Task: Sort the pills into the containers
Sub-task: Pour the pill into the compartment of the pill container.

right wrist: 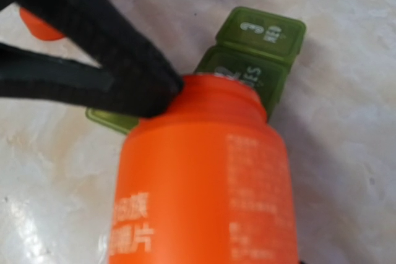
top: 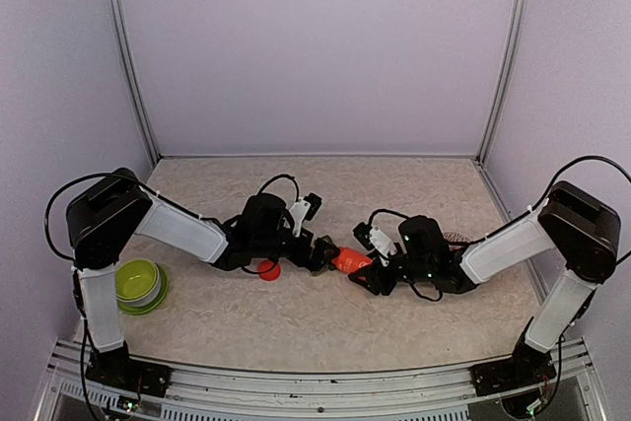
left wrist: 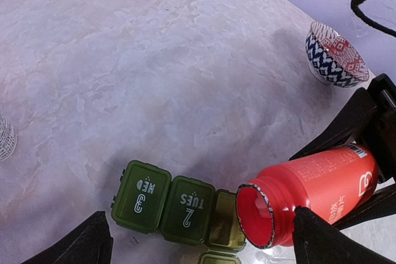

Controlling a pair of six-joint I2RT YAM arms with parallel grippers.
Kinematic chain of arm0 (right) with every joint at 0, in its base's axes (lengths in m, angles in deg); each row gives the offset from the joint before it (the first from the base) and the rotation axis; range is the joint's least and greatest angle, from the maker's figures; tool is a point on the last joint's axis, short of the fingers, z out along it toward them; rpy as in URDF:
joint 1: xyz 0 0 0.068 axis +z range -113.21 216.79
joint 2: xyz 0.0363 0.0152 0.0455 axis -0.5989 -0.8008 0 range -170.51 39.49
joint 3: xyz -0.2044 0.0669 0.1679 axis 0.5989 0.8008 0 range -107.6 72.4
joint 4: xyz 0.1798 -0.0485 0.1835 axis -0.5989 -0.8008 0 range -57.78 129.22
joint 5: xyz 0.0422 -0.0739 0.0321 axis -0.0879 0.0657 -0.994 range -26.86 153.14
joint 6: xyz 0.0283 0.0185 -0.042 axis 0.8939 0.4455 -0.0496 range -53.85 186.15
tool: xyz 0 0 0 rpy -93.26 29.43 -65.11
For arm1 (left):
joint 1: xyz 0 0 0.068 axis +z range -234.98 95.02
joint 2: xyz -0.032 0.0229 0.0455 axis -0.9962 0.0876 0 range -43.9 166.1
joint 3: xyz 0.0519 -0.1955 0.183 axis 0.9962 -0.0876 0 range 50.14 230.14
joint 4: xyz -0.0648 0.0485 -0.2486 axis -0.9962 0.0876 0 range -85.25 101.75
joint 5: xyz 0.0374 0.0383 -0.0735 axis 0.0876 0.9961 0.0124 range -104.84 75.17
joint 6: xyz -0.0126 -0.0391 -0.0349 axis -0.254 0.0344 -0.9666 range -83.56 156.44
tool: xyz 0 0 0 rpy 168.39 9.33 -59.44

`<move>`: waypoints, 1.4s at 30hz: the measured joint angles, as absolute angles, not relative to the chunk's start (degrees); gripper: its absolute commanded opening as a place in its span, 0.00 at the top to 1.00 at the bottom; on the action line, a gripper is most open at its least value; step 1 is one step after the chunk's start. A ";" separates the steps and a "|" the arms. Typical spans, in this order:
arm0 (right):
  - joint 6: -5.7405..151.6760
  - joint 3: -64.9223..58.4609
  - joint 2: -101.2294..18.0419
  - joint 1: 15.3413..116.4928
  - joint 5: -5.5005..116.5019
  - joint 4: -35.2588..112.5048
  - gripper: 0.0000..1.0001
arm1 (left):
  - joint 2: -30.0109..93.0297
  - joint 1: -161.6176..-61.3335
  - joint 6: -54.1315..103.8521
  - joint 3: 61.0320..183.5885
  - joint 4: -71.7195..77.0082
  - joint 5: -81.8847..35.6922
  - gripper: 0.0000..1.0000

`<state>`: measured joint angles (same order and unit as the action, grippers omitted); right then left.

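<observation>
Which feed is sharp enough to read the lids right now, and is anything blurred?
Left wrist: sharp, lid marks on the containers readable, wide-angle bending at the edges. Right wrist: soft, the red bottle fills the frame out of focus. Top external: evenly lit, lids too small to read.

The pale marbled bench (top: pixel 315 327) carries a lime-green plastic bowl (top: pixel 139 284) near its left edge. A round red plastic cap (top: pixel 269 271) and a dark green three-compartment plastic strip (left wrist: pixel 167 205) lie centrally.
</observation>
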<state>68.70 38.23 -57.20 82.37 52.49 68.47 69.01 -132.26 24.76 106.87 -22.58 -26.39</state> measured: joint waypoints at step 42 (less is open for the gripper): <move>67.08 30.69 -55.54 82.31 52.03 51.88 1.00 | 69.14 -131.89 24.74 107.53 -21.71 -26.30 0.01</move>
